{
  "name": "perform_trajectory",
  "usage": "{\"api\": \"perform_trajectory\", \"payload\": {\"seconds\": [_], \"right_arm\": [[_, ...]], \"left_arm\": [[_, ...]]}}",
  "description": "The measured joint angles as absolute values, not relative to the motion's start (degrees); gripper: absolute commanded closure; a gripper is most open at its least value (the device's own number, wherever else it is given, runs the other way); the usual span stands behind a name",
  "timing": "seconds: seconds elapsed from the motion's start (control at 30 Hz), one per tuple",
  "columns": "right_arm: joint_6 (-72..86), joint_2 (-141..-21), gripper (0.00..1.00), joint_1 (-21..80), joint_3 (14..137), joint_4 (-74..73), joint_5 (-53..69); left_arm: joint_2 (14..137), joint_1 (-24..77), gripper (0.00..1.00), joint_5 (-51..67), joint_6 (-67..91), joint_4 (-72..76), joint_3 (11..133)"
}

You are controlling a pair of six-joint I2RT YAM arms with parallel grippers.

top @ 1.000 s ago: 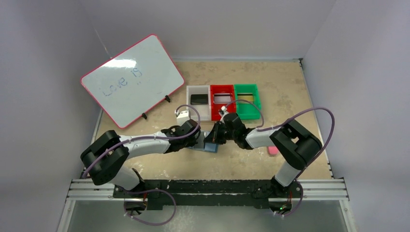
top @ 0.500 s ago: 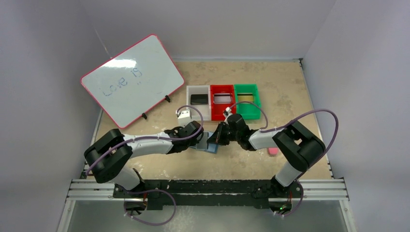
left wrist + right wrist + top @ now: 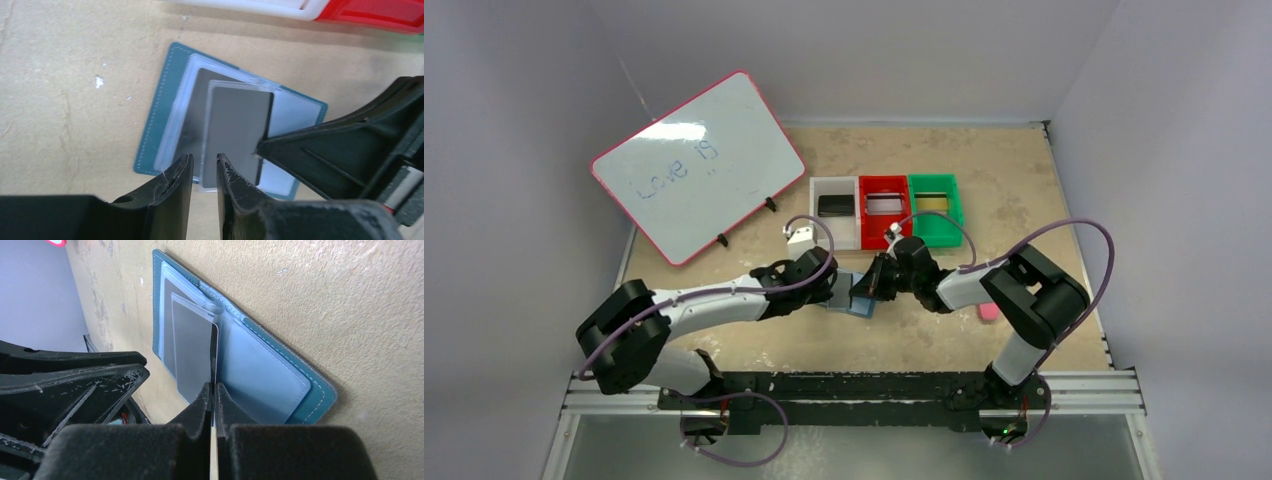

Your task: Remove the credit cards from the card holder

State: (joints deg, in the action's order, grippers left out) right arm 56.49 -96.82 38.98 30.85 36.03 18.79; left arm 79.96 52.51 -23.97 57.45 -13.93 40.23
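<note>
The slate-blue card holder lies open on the table between my two grippers. In the left wrist view the card holder shows clear inner sleeves and a silvery-grey card sticking partly out of one. My right gripper is shut on the long edge of that card, over the pale blue pocket. My left gripper hovers at the holder's near edge with its jaws a narrow gap apart, nothing clearly between them. From the top view, the left gripper and right gripper nearly touch.
Three bins stand behind: white with a black card, red with a silvery card, green with a gold card. A whiteboard leans at the back left. A small pink block lies right.
The right gripper has stayed in place with the card. The left arm's elbow has swung out to the left while its gripper stays at the holder.
</note>
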Motion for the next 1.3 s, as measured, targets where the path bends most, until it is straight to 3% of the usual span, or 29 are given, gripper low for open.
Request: {"api": "perform_trajectory", "payload": {"seconds": [0.23, 0.47, 1.3], "right_arm": [[56.8, -96.8, 1.0, 39.0, 30.5, 36.4, 18.7], [57.2, -96.8, 1.0, 39.0, 30.1, 36.9, 18.7], [57.1, -94.4, 1.0, 38.9, 29.8, 33.6, 17.0]], "left_arm": [[83.1, 52.5, 0.94, -19.7, 57.4, -10.9, 40.2], [85.6, 52.5, 1.0, -19.6, 57.8, -9.9, 40.2], [89.9, 57.0, 1.0, -33.0, 62.3, -9.6, 41.8]]}}
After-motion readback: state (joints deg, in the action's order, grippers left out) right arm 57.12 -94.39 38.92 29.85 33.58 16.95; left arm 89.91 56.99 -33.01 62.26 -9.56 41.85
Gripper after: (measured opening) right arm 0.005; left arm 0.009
